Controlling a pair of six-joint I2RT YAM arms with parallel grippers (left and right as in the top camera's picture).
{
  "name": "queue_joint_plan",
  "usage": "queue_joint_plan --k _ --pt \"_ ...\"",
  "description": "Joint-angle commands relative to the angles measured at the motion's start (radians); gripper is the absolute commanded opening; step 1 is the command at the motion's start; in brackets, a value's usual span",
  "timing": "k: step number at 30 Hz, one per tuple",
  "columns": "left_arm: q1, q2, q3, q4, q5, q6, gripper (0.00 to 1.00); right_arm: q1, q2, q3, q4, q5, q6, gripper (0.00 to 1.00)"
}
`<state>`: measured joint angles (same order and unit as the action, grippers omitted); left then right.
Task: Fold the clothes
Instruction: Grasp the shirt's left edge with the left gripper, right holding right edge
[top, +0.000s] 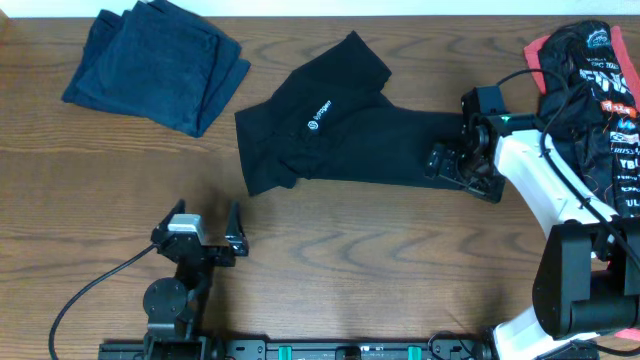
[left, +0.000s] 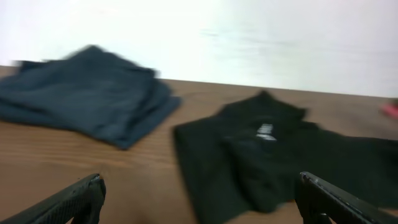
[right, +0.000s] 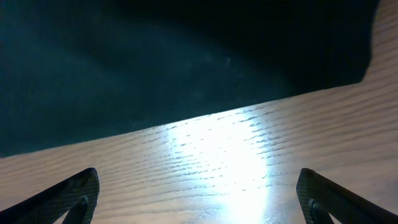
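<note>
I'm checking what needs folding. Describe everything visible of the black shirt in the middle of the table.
The black shirt is soft, matte fabric with a small white logo. It lies unfolded and rumpled on the wooden table, one sleeve pointing to the far edge. The right pincer, open, sits at its right end; contact is unclear.

This looks like a robotics lab bench: a brown wood-grain table (top: 380, 250) stands against a plain white wall (left: 280, 37), and a black mounting rail (top: 250, 350) at its front edge carries a black cabled robot arm (top: 175, 290) and a white-and-black robot arm (top: 555, 195)
</note>
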<state>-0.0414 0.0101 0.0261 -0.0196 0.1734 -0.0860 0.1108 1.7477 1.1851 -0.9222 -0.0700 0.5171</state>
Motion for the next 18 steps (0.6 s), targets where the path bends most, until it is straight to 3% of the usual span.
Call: queue_joint_plan --k 1,5,9,15,18 --pt "-0.004 -0.003 0.025 0.003 0.214 -0.095 0.98 -0.005 0.005 -0.004 0.003 -0.027 0.021 0.99" --pt "-0.004 0.057 0.129 0.002 0.283 -0.114 0.98 -0.005 0.005 -0.004 0.016 -0.024 0.021 0.99" --pt "-0.004 0.252 0.316 -0.059 0.34 -0.076 0.98 -0.002 0.005 -0.004 0.037 -0.025 0.021 0.99" --pt "-0.014 0.715 0.698 -0.397 0.423 0.072 0.98 0.011 0.005 -0.005 0.036 -0.025 0.021 0.99" --pt "-0.046 0.937 0.861 -0.586 0.431 0.082 0.98 0.015 0.005 -0.005 0.029 -0.025 0.021 0.99"
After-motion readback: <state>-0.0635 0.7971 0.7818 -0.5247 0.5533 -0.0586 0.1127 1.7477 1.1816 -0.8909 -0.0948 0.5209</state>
